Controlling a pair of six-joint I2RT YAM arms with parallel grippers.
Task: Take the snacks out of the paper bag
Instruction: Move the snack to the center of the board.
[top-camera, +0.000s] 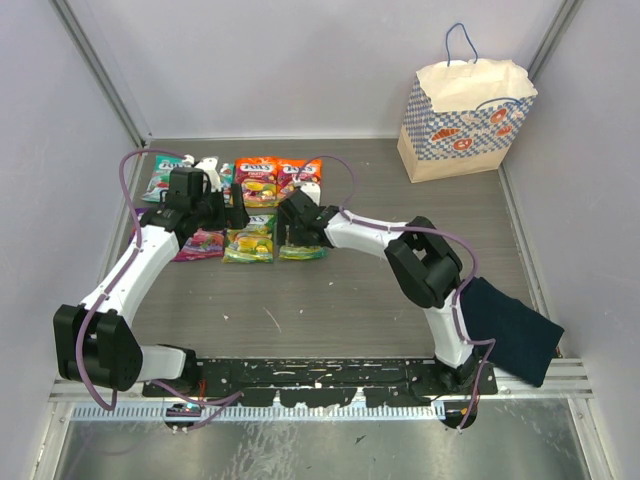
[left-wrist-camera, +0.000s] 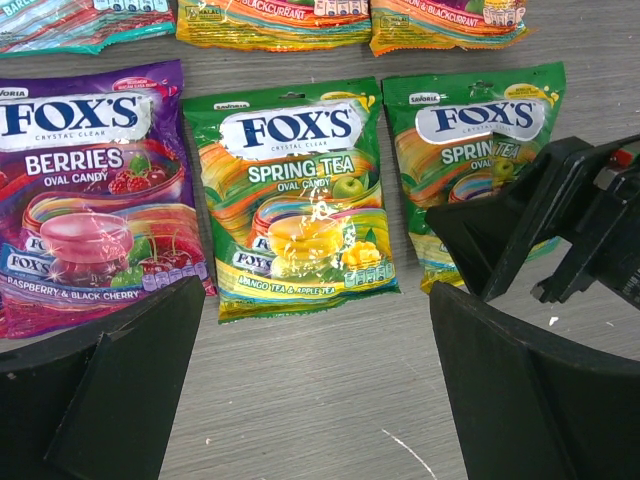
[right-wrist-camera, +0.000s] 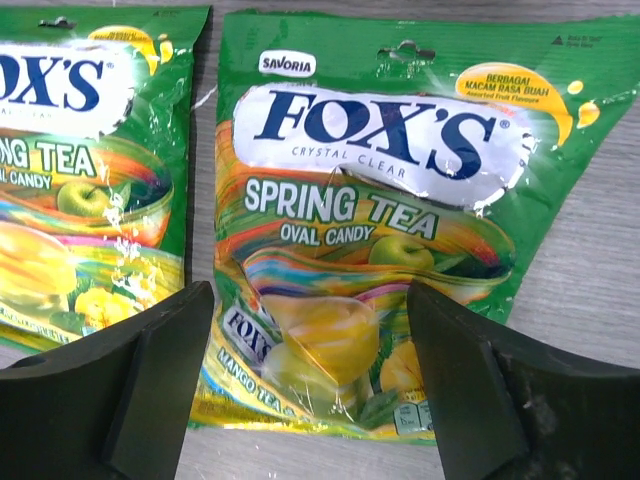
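Grey wood-grain table between pale walls, paper bag in corner

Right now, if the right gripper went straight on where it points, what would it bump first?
The right gripper would probably meet the green Spring Tea packet lying flat just ahead of its open jaws; how near it hangs is unclear.
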